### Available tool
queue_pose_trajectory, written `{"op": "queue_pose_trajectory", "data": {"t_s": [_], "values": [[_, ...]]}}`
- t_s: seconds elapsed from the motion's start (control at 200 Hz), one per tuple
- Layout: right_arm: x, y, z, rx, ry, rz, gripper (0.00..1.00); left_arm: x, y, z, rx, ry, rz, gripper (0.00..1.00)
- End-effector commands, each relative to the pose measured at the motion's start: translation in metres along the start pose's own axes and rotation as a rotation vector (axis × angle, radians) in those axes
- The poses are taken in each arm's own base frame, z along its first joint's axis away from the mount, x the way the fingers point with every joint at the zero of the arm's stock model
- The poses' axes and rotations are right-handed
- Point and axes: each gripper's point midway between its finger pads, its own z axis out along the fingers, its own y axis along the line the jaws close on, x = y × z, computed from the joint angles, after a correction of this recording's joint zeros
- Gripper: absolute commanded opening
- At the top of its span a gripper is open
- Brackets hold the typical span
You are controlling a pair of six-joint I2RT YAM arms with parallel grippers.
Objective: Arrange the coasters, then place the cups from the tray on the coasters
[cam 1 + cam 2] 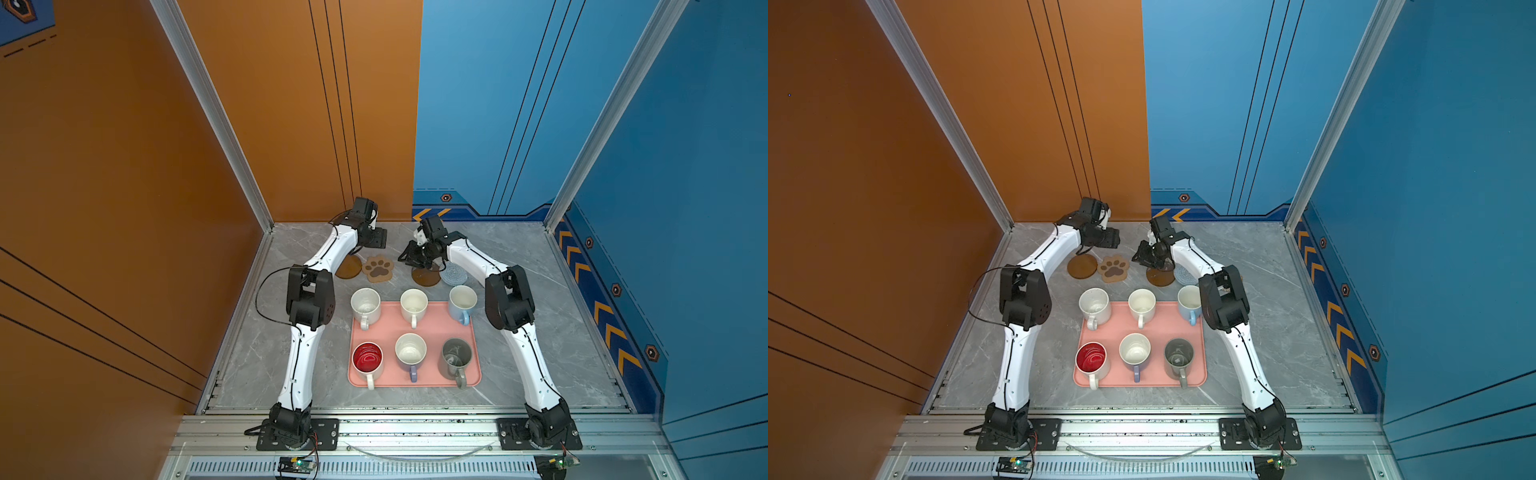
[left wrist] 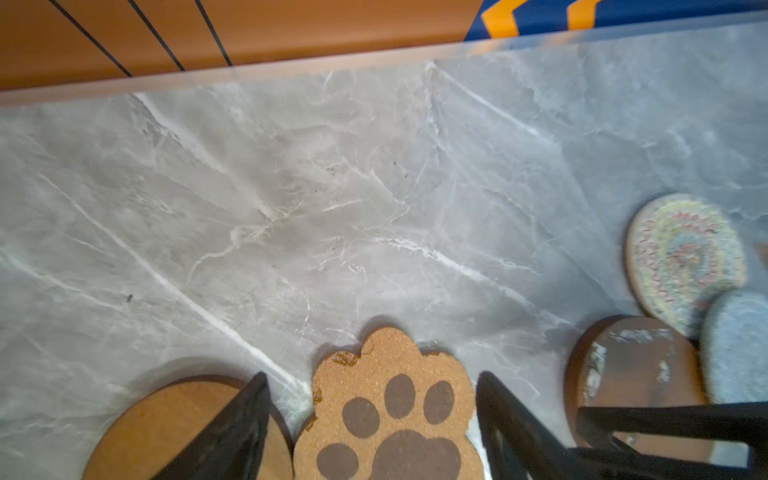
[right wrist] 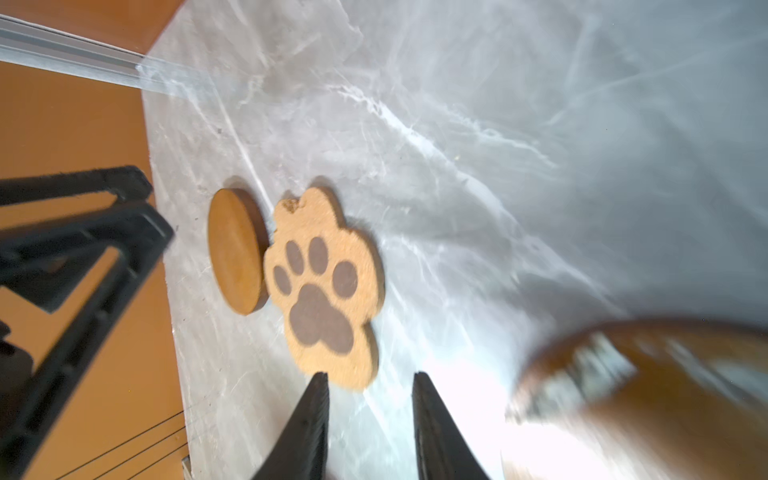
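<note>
Left tool point(image 2: 370, 376): jaws spread wide, nothing between them, hovering over the paw-print coaster point(image 2: 386, 415). Right tool point(image 3: 370, 376): jaws partly apart, empty. The second brown disc point(image 1: 426, 276) lies just beside it, not in the jaws.

Step in hand, as I read it: arranging the coasters. Every mug sits on the salmon tray point(image 1: 390, 328).

Row at the far side of the desk point(image 1: 519, 249), left to right: first brown disc point(image 1: 348, 267), paw-print coaster just beside it, a gap, second brown disc, blue-grey woven round point(image 1: 454, 275). The left wrist view shows that round overlapping a cream patterned woven round point(image 2: 685, 257).

Next move, my judgement: spread the bunched right-hand group. That calls for a low pinch on a thin edge, and a mug's room around each mat.

Count:
- Coasters: five certain (two brown, one paw-print, one blue-grey, one cream). A sixth I cannot confirm.
- Mugs: six. Far row: left white mug point(image 1: 365, 306), middle white mug point(image 1: 414, 306), light blue mug point(image 1: 462, 303). Near row: red-lined white mug point(image 1: 368, 359), lavender mug point(image 1: 410, 353), grey mug point(image 1: 456, 356).
- Tray: one.
</note>
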Motion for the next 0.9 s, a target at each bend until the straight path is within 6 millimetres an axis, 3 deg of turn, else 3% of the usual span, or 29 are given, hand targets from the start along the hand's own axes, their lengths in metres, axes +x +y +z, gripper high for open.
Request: {"op": "queue_pose_trajectory", "data": {"t_s": [0.0,0.2,0.25,0.471,0.896], "values": [[-0.008,-0.006,-0.043,0.050,-0.055,-0.041,0.33,-0.017,-0.012,-0.041,0.031,-0.050,0.005,0.78],[0.010,-0.040,-0.073,0.129,-0.044,-0.032,0.33,0.000,-0.033,-0.060,0.051,-0.027,0.028,0.78],[0.025,-0.056,-0.073,0.161,-0.010,-0.020,0.33,0.005,-0.039,-0.063,0.053,-0.022,0.036,0.78],[0.053,-0.089,-0.073,0.223,0.045,0.002,0.32,0.023,-0.060,-0.077,0.068,-0.015,0.052,0.78],[0.056,-0.121,-0.066,0.287,0.060,0.051,0.33,0.034,-0.075,-0.091,0.091,-0.022,0.066,0.78]]}}
